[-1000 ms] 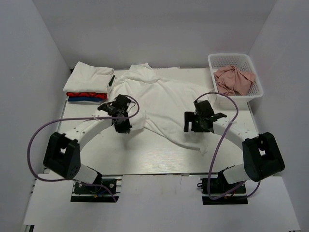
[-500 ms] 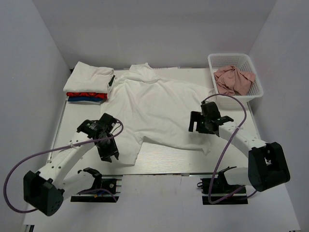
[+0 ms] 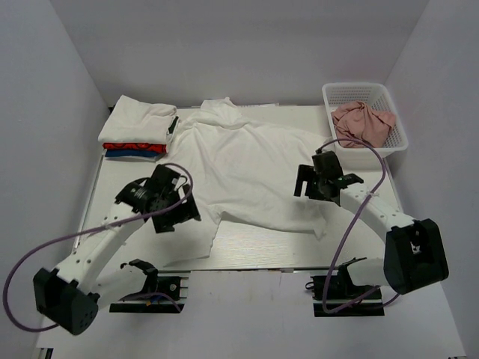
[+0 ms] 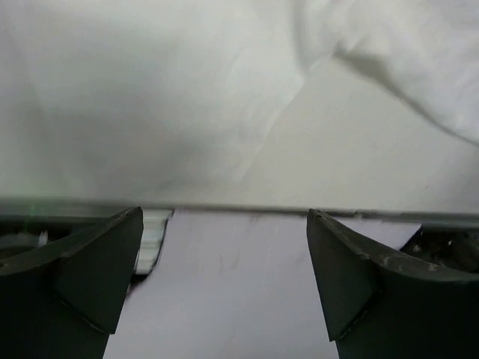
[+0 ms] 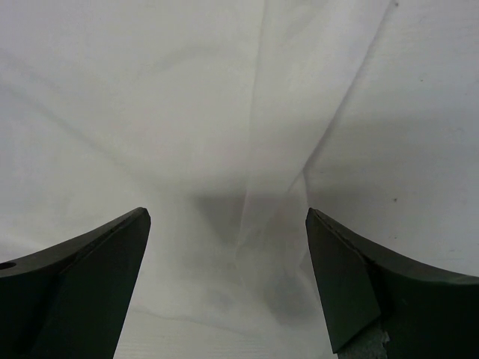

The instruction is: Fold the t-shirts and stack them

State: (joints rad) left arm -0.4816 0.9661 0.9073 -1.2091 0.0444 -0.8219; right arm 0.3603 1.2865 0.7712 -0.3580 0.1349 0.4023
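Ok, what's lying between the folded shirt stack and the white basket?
The unfolded white t-shirt, spread out across that stretch; the top view shows it.

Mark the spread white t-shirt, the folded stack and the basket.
spread white t-shirt [image 3: 247,168], top external view, middle of its body.
folded stack [image 3: 138,120], top external view, white shirt on top.
basket [image 3: 355,87], top external view, far rim.

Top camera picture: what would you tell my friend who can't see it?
A big white t-shirt lies spread across a table, with the left gripper and right gripper open over its left and right sides. At the back left sits a stack of folded shirts, white over red and blue; at the back right a white basket holds pink cloth.
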